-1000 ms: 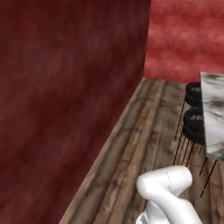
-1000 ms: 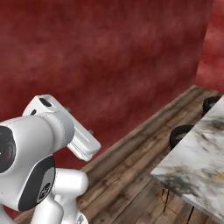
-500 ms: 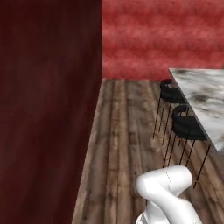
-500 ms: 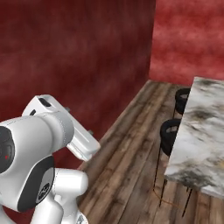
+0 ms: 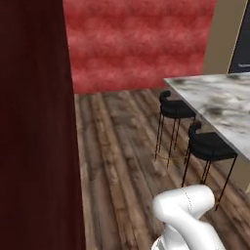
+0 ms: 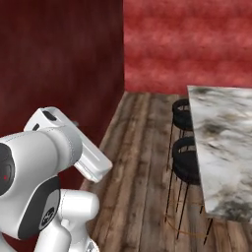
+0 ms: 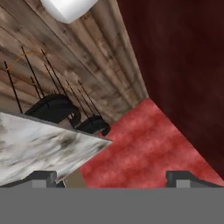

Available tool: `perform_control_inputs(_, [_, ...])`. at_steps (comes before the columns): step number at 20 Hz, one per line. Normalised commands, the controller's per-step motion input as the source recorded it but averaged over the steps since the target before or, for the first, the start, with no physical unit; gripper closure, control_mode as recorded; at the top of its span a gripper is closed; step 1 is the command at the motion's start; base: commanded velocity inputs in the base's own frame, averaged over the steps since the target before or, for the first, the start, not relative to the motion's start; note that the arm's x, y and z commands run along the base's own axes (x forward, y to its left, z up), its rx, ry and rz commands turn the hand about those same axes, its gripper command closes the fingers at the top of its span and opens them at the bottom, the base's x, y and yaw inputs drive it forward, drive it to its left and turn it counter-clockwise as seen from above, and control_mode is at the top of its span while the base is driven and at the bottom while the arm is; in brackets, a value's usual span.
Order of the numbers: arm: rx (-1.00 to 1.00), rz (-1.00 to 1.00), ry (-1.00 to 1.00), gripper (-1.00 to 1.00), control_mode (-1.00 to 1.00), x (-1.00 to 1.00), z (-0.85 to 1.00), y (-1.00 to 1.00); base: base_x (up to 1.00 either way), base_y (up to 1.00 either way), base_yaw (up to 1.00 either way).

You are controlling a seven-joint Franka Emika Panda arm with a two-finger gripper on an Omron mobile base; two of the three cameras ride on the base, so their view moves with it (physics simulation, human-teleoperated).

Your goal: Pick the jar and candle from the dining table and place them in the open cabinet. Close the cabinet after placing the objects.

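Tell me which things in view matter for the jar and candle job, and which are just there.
For the job:
dining table
gripper, open and empty

Just there:
two black stools
wooden floor
red walls

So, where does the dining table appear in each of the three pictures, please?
Left base view: the dining table is at the right edge, middle height.
Right base view: it runs down the right side.
Hand view: its marble corner comes in from the lower left.
Shared landmark: the two black stools beside the table edge.
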Motion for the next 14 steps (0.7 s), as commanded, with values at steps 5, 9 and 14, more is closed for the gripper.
perform_control_inputs(5, [0.00, 0.00, 0.00, -1.00, 1.00, 0.00, 0.00, 0.00, 0.79, 0.64, -0.44])
perform_control_inputs(9, [0.00, 0.00, 0.00, -1.00, 1.00, 0.00, 0.00, 0.00, 0.81, 0.64, -0.43])
perform_control_inputs(14, [0.00, 0.00, 0.00, -1.00, 1.00, 0.00, 0.00, 0.00, 0.83, 0.66, -0.42])
